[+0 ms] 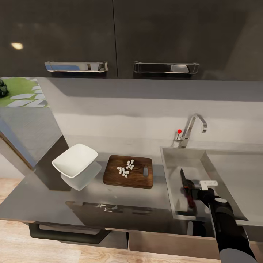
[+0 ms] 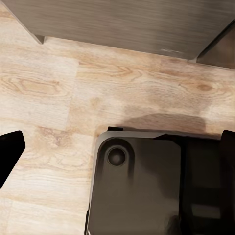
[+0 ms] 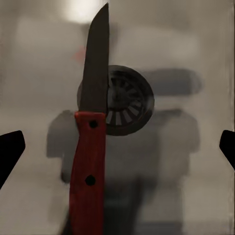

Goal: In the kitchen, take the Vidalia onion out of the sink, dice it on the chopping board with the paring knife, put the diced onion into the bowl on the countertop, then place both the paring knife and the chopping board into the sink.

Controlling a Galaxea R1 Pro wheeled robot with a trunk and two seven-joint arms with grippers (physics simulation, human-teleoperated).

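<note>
The pale grey rectangular sink (image 1: 171,175) holds one red-handled paring knife (image 3: 90,147) between the right gripper's (image 3: 117,147) wide jaws; one squarish white bowl (image 1: 75,160) sits empty on the counter

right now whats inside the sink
The paring knife lies in the sink, its blade across the round drain, partly covering it. The right gripper hovers above, fingers apart. The basin's near end is hidden behind the arm.

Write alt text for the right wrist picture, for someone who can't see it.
A paring knife with a red handle and dark pointed blade lies in the grey sink, its blade crossing the round drain. The open claw's two dark fingertips show at the picture's edges, clear of the knife.
</note>
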